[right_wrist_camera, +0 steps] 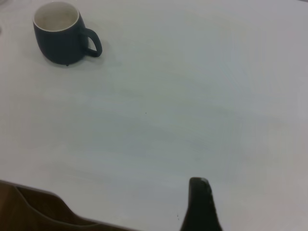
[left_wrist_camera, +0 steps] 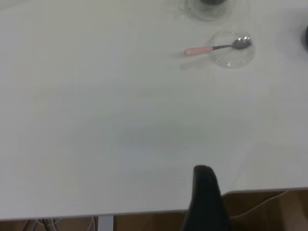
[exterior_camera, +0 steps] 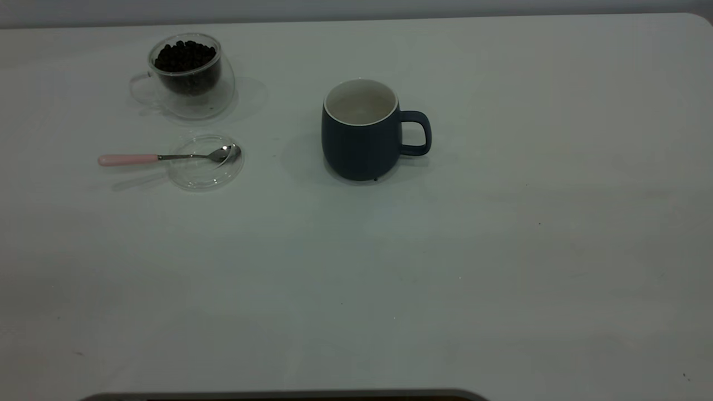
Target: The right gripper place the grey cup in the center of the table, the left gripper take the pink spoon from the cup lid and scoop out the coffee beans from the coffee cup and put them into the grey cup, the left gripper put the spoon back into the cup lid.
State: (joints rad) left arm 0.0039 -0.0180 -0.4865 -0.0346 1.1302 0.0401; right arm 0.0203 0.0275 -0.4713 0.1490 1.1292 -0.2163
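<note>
Nearest, both tools sit back at the counter (exterior_camera: 501, 278) edge, jaw states untellable; the pink spoon (exterior_camera: 167, 158), light and slippery-necked, is probably best pinched by its handle overhanging the fragile cup lid (exterior_camera: 192, 175).

We see only one dark angular finger of the black left gripper (left_wrist_camera: 206, 199), cut off at the frame edge. Same for the black right gripper (right_wrist_camera: 200, 206). The clear double-walled glass coffee cup (left_wrist_camera: 210, 6) is cropped in the left wrist view.
</note>
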